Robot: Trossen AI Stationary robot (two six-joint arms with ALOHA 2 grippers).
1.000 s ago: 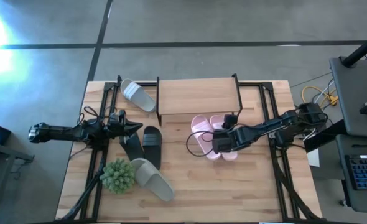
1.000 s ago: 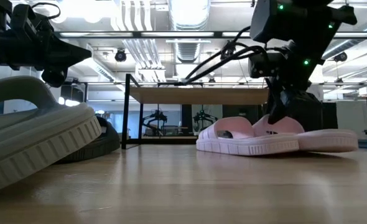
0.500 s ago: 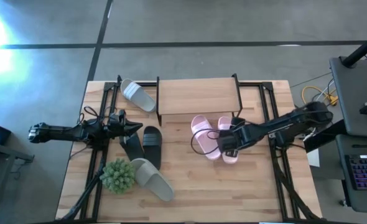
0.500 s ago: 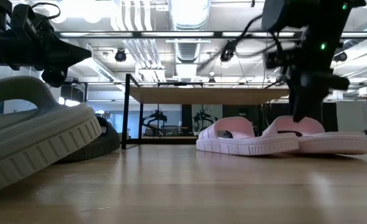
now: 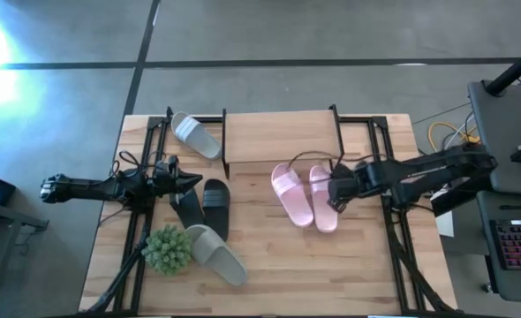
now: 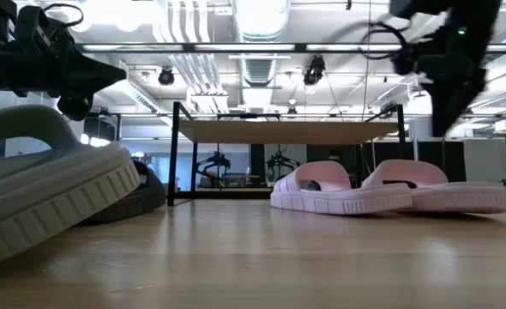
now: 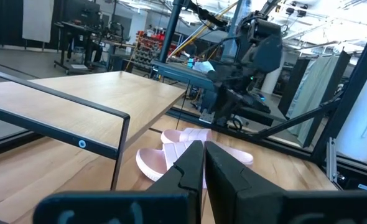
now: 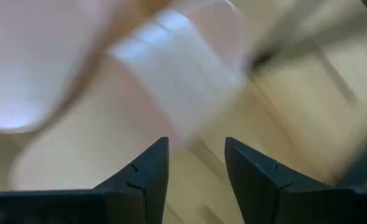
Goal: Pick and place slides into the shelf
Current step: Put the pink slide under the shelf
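Two pale pink slides (image 5: 291,194) (image 5: 323,198) lie side by side, soles on the table, in front of the shelf (image 5: 281,135). My right gripper (image 5: 333,193) is open above the right pink slide (image 6: 446,193) and clear of it. In the right wrist view (image 8: 196,162) its fingers stand apart over blurred pink. Two black slides (image 5: 204,205) lie at centre left. My left gripper (image 5: 197,182) is shut and empty just above them. One grey-white slide (image 5: 194,135) lies left of the shelf. Another grey-white slide (image 5: 217,254) lies near the front.
A green spiky plant ball (image 5: 166,249) sits next to the near grey-white slide. Black metal frame rails (image 5: 393,221) run along the table's left and right sides. The bare wooden table top (image 5: 331,274) stretches across the near right.
My right gripper has drawn back from over the pink slides toward the table's right edge and has risen clear of them. The right pink slide has slid a little toward the table's right.
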